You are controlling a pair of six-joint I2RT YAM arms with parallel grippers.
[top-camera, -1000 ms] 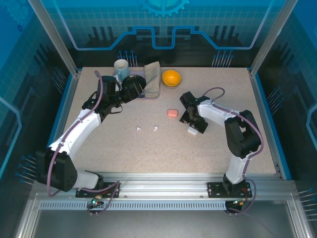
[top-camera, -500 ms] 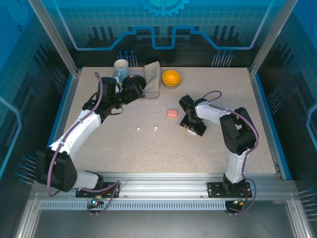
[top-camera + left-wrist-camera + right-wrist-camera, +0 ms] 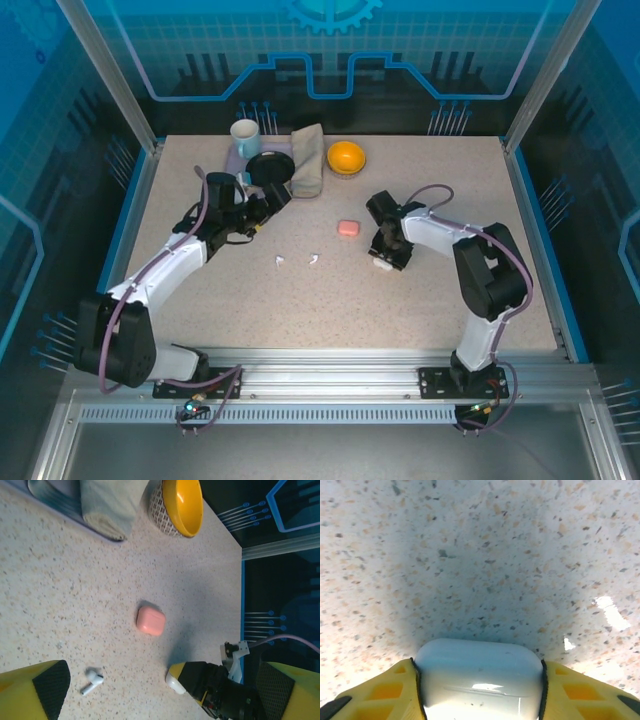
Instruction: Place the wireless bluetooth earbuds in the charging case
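Note:
Two white earbuds [image 3: 280, 262] [image 3: 314, 259] lie loose on the speckled table, and one of them [image 3: 91, 680] lies by my left finger. A closed white charging case [image 3: 479, 677] rests on the table at centre right, also seen from above [image 3: 382, 264]. My right gripper [image 3: 477, 680] is shut on it, a yellow finger [image 3: 380, 692] pressed against each side. A closed pink charging case [image 3: 347, 229] sits just left of it, untouched. My left gripper [image 3: 262, 200] hovers open and empty at the back left, looking across at the pink case [image 3: 150, 620].
At the back of the table are a pale blue mug [image 3: 244, 133], a black disc [image 3: 270, 167], a folded grey cloth [image 3: 308, 160] and an orange bowl [image 3: 346, 157]. Blue rails edge the table on both sides.
My right gripper's fingers have closed in onto the white case. My left arm has drawn back from the black disc toward the table's middle.

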